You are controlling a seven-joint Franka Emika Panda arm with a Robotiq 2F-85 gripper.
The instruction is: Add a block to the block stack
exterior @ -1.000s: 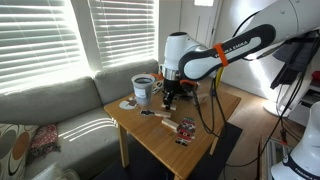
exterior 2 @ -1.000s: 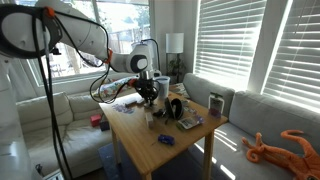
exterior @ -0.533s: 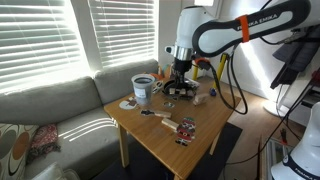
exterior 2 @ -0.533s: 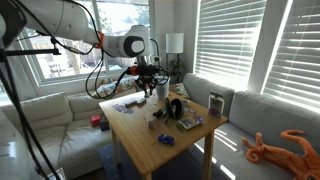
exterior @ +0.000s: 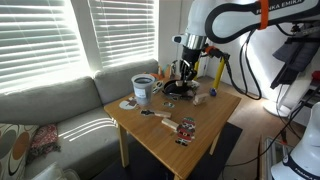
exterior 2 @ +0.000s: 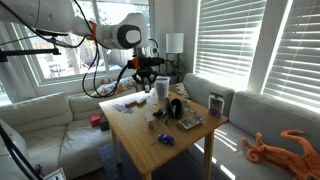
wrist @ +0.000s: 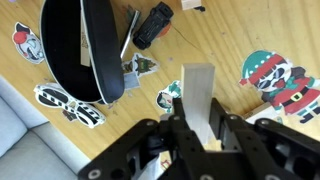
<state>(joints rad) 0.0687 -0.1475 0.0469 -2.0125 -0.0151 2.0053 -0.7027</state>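
Note:
My gripper (wrist: 200, 118) is shut on a pale tan wooden block (wrist: 200, 88) and holds it in the air above the wooden table (exterior: 165, 140). In both exterior views the gripper (exterior: 190, 72) (exterior 2: 143, 82) hangs above the table near the open black case. The case also shows in the wrist view (wrist: 82, 50) at upper left. A small pale tan block pile (exterior: 200, 98) sits on the table beside the case. It shows in the wrist view (wrist: 192, 5) only at the top edge.
A large grey tub (exterior: 143, 90) stands near the table's sofa side. Flat patterned cards (exterior: 183, 128) (wrist: 275, 78) lie scattered on the table. A small black object (wrist: 152, 25) lies by the case. A sofa (exterior: 50, 115) borders the table.
The arm has risen and swung away from the tub, toward the case and the back of the table. The block stays in the jaws.

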